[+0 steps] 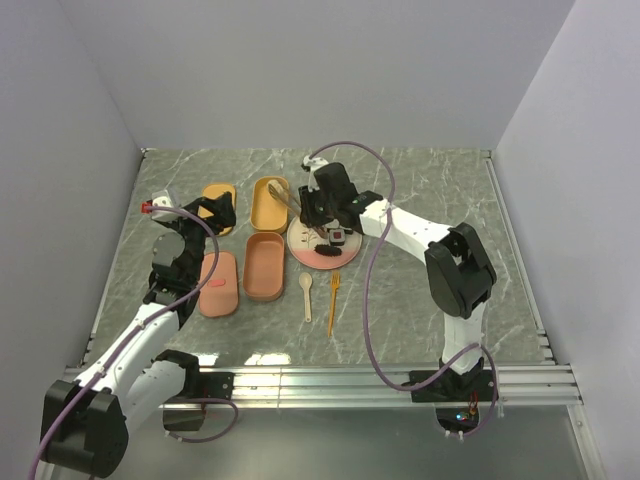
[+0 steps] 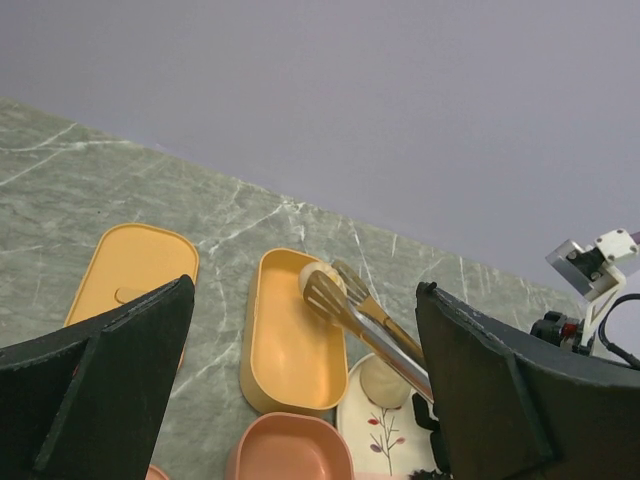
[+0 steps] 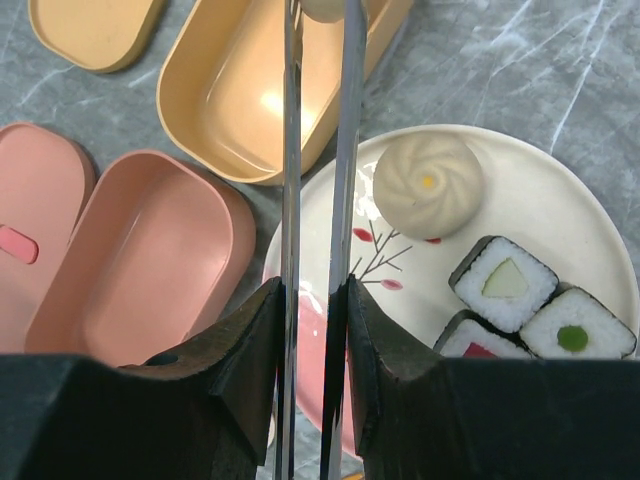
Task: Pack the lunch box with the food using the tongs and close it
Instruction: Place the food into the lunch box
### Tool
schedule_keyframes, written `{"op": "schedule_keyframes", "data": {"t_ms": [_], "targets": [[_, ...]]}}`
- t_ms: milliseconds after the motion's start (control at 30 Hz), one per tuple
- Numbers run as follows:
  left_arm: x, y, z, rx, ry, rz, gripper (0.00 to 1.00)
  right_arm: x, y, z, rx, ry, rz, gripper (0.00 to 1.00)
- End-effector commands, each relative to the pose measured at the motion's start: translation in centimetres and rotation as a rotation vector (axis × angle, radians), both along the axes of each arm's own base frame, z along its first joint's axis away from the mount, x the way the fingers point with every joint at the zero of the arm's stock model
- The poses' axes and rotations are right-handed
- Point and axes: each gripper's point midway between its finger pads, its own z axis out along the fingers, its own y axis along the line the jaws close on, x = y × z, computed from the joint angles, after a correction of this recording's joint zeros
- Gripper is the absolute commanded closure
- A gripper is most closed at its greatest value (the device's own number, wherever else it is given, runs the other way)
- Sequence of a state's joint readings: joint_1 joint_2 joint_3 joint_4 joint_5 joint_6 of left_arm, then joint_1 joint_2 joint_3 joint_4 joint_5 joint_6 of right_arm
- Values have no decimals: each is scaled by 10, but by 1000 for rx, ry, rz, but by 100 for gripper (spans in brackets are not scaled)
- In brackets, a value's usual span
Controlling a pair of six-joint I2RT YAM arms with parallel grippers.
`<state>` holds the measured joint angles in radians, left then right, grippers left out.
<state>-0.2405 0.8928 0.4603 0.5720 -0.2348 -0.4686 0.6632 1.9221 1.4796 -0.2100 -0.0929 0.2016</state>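
Right tool [image 3: 315,300] on tongs [image 3: 291,150]; beige ball [image 2: 308,272] between their tips

A lab test cell; plain white walls [image 1: 320,70] box in a marble-patterned table [image 1: 420,190] edged with aluminium rails [image 1: 350,378]

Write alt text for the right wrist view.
The right end effector grips grey tongs pinching a beige ball at the yellow tray's far end. A plate holds another ball and three sushi rolls; a pink tray lies beside it.

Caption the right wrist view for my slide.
Right gripper clamps tongs holding a beige ball at the yellow box; sushi on plate.
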Motion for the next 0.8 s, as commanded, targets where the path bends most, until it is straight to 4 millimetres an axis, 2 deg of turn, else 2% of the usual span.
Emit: {"op": "schedule_keyframes", "data": {"t_ms": [0,533,667,767], "targets": [[1,-4,10,-11,-32,-21,1,18,15,33,72,-89,33,81],[0,-3,11,-13,-37,-18,0,16,13,13,30,-36,34,78],[0,-3,10,-12,-34,-18,1,16,15,16,40,-46,46,64],[0,-3,11,-13,-35,-20,1,15,15,21,52,-65,47,58]]}}
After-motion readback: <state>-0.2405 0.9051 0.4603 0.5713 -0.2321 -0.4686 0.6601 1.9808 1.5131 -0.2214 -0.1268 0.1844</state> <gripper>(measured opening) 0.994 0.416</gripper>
